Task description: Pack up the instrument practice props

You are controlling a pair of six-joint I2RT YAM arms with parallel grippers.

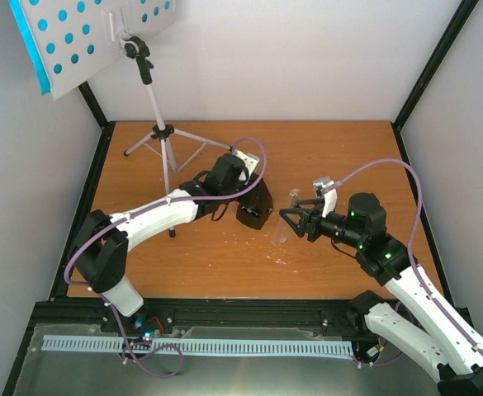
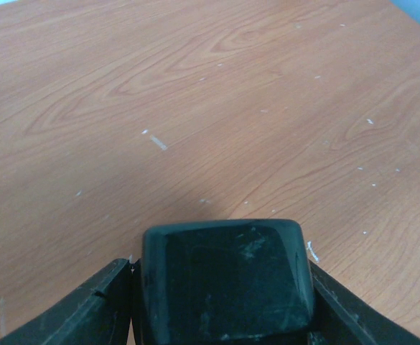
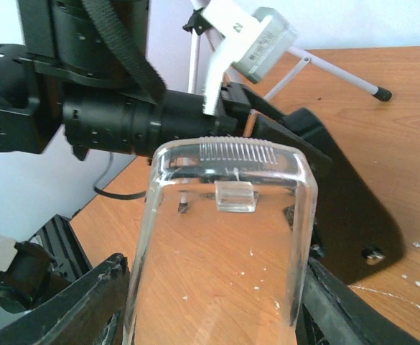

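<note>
Nearest the arm bases, just right of the metronome [image 1: 255,206], the right end effector [image 1: 295,216] has its fingers spread wide and pressed against both sides of the clear cover [image 3: 224,244], which it holds off the desk [image 1: 340,157] with its ribbed end pointing at the metronome. The left end effector [image 2: 220,309] grips the black metronome body from both flanks; in the overhead view the body is held above the desk near its middle. Beyond the metronome and to its left, the white music stand [image 1: 154,107] is fully set up, tripod legs splayed, with the cyan sheet-music pages [image 1: 28,33] against its hole-punched panel. By my judgement packing has barely started: the cover is not yet on, and the stand and pages are untouched. No brand, label or legible writing shows on the props in any view.
</note>
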